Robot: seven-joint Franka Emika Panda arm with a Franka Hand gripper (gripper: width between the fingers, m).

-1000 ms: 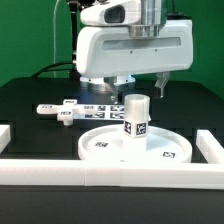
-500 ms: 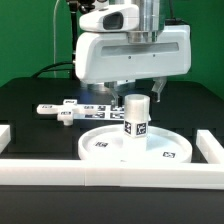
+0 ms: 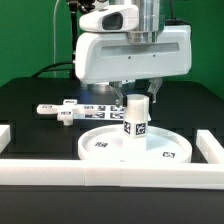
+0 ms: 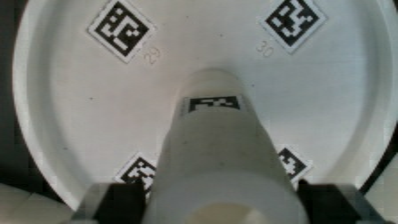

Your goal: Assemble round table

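The short thick cylinder (image 3: 137, 117) stands upright on the large rimmed round disc (image 3: 100, 146) near the table's front. My gripper (image 3: 139, 94) hangs right over the cylinder's top, with one finger on each side of it. In the wrist view the cylinder (image 4: 221, 140) fills the gap between the dark fingers (image 4: 128, 196), and the jaws stand apart around it; the disc (image 4: 196, 40) lies below. The flat cross-shaped piece (image 3: 62, 111) lies on the table at the exterior view's left, behind the disc.
The marker board (image 3: 101, 108) lies behind the disc, partly under the arm. Long white border bars run along the front (image 3: 110, 178) and both sides (image 3: 210, 143). The table top is black.
My gripper has moved slightly down, and its jaws have closed in on the cylinder. The parts have not moved.
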